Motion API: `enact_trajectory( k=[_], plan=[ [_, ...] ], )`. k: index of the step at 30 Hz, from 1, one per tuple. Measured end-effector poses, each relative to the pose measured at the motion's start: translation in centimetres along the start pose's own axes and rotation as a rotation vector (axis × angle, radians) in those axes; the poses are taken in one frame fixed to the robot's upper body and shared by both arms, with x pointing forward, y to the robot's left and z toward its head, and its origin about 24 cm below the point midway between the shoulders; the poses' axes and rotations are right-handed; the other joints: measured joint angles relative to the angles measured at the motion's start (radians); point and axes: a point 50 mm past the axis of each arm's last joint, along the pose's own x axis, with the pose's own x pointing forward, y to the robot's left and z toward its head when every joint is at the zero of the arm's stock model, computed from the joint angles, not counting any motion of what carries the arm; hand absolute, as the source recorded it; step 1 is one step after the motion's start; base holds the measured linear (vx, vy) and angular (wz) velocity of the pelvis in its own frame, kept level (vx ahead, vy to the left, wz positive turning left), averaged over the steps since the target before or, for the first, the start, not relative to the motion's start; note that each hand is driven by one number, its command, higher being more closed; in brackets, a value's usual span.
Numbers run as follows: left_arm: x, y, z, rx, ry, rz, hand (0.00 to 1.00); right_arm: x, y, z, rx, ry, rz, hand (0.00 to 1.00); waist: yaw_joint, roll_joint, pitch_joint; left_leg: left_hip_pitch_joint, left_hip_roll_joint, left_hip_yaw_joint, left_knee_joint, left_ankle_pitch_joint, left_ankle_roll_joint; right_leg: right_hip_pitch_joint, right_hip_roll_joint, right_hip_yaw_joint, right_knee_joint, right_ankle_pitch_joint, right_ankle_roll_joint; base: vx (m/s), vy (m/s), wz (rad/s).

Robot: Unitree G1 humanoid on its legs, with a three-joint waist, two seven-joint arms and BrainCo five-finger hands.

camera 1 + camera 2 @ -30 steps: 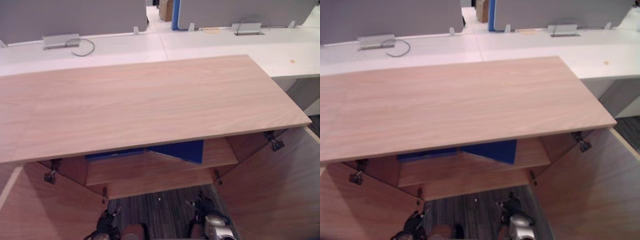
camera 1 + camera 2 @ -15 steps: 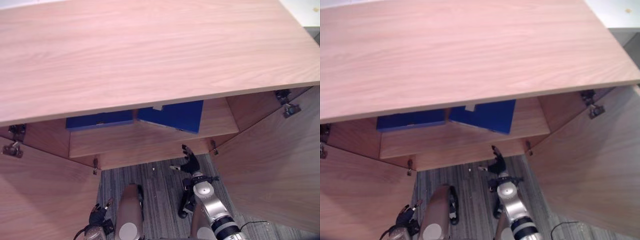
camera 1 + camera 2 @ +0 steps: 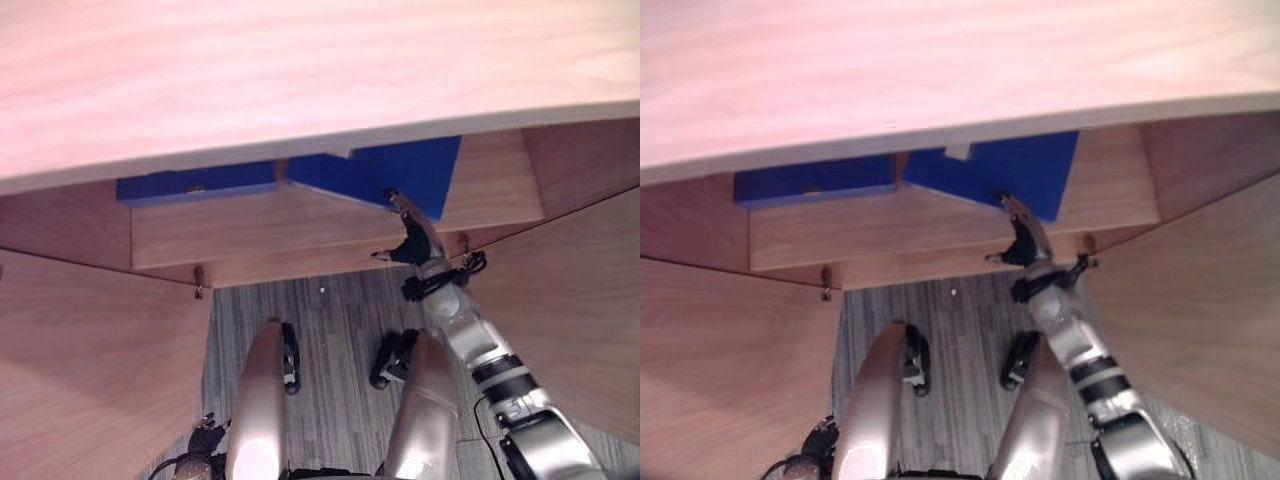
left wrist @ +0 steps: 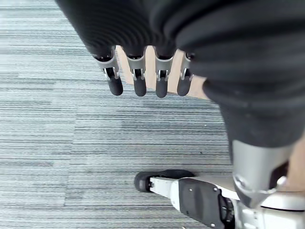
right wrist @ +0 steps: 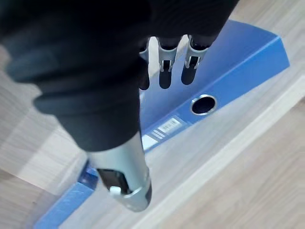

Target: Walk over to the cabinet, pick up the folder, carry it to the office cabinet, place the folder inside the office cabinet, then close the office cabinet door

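Observation:
Two blue folders lie on the shelf (image 3: 250,228) inside the open wooden cabinet. The right folder (image 3: 405,172) lies askew, one corner towards the shelf's front edge; the right wrist view shows its spine (image 5: 238,52) with a round finger hole. My right hand (image 3: 414,244) is at that corner, fingers (image 5: 164,71) straight above the folder and nothing held. Whether they touch it I cannot tell. The left folder (image 3: 195,185) lies flat further along. My left hand (image 3: 205,440) hangs low by the left door, its fingers (image 4: 138,82) straight over grey carpet.
The cabinet's wooden top (image 3: 300,70) overhangs the shelf and hides the folders' rear parts. Both doors stand wide open: the left door (image 3: 90,350) and the right door (image 3: 575,300) flank me. Grey striped carpet (image 3: 335,330) lies in front.
The camera has tilted down and come closer to the cabinet. My right hand has moved level to the right folder's corner. The left hand stays low.

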Motion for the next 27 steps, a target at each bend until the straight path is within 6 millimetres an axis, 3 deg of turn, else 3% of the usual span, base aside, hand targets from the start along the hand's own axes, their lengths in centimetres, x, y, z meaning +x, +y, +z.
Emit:
enact_trajectory(
  k=[2,6,10,20,27],
  plan=[
    [-0.2,-0.1,-0.4,0.012,0.005,-0.01,0.0,1.2,-1.5,0.4,-0.045,-0.041,-0.038,0.0,-0.001,0.008,0.009,-0.037,0.001,-0.004,0.012,0.002,0.004,-0.032,0.001,-0.001,0.005,0.005,-0.006,0.0,0.053,0.02],
    [-0.2,-0.6,0.1,0.031,-0.029,-0.046,0.0,3.9,-6.9,0.6,-0.245,-0.104,-0.114,0.0,0.017,0.019,0.016,-0.145,-0.002,-0.01,0.02,0.024,0.012,-0.13,0.001,-0.002,0.004,0.023,-0.003,-0.02,0.041,0.03],
    [-0.3,-0.9,0.2,0.011,-0.041,-0.056,0.0,5.0,-9.6,1.8,-0.279,-0.142,-0.199,0.0,0.026,0.024,0.019,-0.215,-0.004,-0.031,0.024,0.036,0.007,-0.179,-0.001,-0.021,0.007,0.023,-0.003,-0.02,0.015,0.09],
    [-0.3,-1.2,1.3,-0.025,-0.095,-0.066,0.0,5.3,-13.7,3.3,-0.378,-0.218,-0.283,0.0,0.042,0.026,0.021,-0.304,-0.013,-0.064,-0.015,0.087,-0.019,-0.25,-0.015,-0.058,0.002,0.021,-0.001,-0.02,-0.005,0.08],
    [-0.3,-1.4,2.0,-0.05,-0.126,-0.07,0.0,5.1,-13.7,3.2,-0.342,-0.207,-0.287,0.0,0.05,0.025,0.022,-0.272,-0.011,-0.068,-0.125,0.151,-0.032,-0.211,0.002,-0.098,-0.092,0.065,-0.041,-0.01,0.018,0.05]
  ],
)
